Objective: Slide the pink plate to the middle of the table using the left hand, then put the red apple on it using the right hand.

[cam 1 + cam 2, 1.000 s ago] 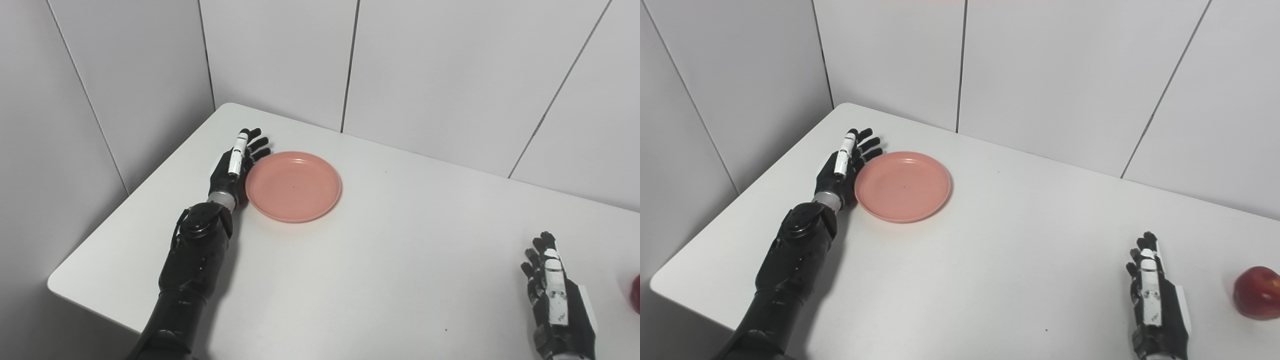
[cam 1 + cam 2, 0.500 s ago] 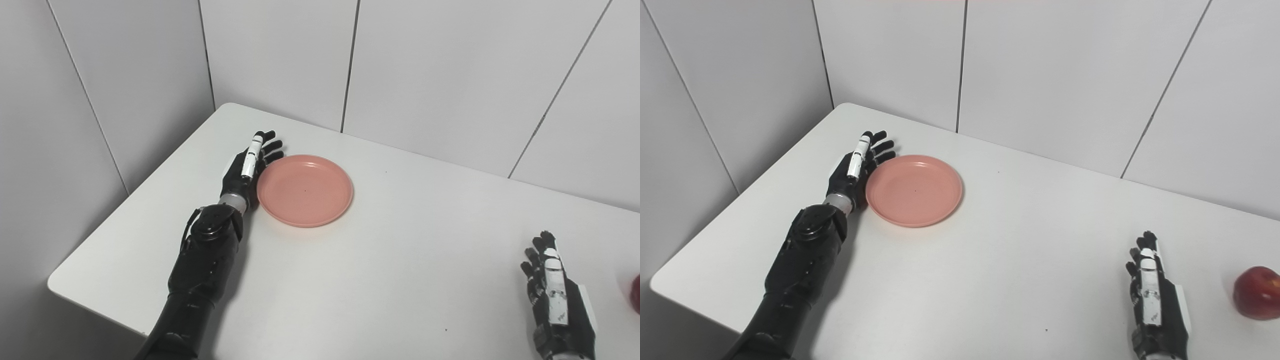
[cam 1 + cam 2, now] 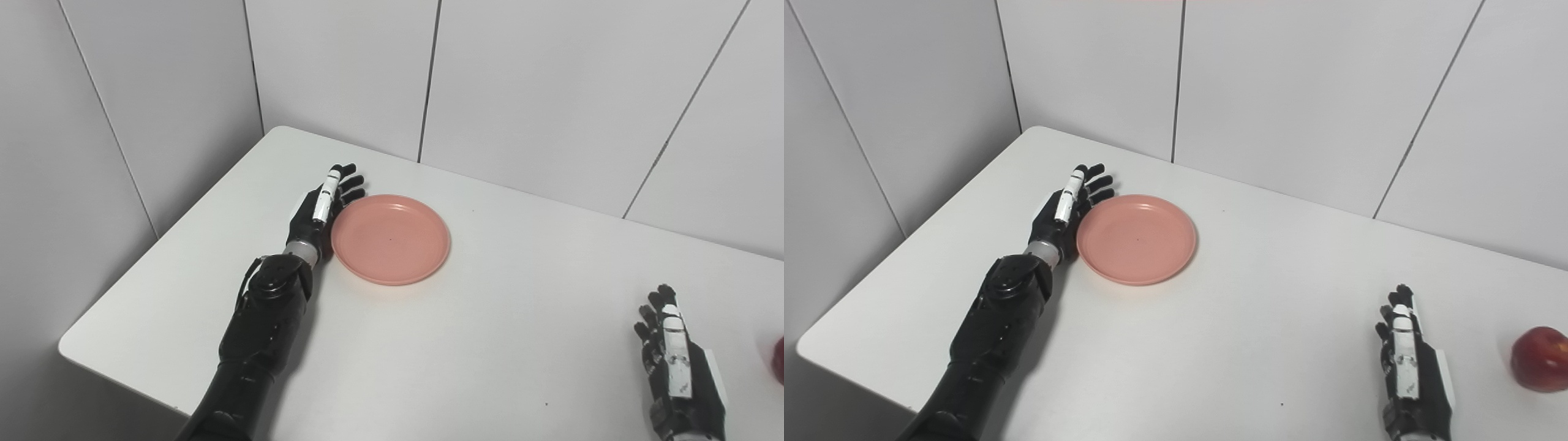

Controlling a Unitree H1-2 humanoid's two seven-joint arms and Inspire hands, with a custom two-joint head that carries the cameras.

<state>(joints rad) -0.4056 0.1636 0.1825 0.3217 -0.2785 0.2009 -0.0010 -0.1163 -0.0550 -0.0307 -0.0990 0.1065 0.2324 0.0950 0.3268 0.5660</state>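
Note:
The pink plate (image 3: 391, 237) lies flat on the white table (image 3: 490, 343), left of its middle. My left hand (image 3: 320, 205) stands edge-on against the plate's left rim, open, fingers stretched toward the far wall. The red apple (image 3: 1540, 358) rests near the table's right side; only a sliver of it shows in the left eye view. My right hand (image 3: 1409, 361) lies open on the table to the left of the apple, a clear gap between them, holding nothing.
Grey wall panels (image 3: 520, 86) run along the table's far edge and left side, meeting in a corner beyond the plate. The table's near left corner (image 3: 67, 349) is rounded.
My left hand has pushed the pink plate to the right across the table, both moving together. The right hand has barely moved; the apple has stayed put.

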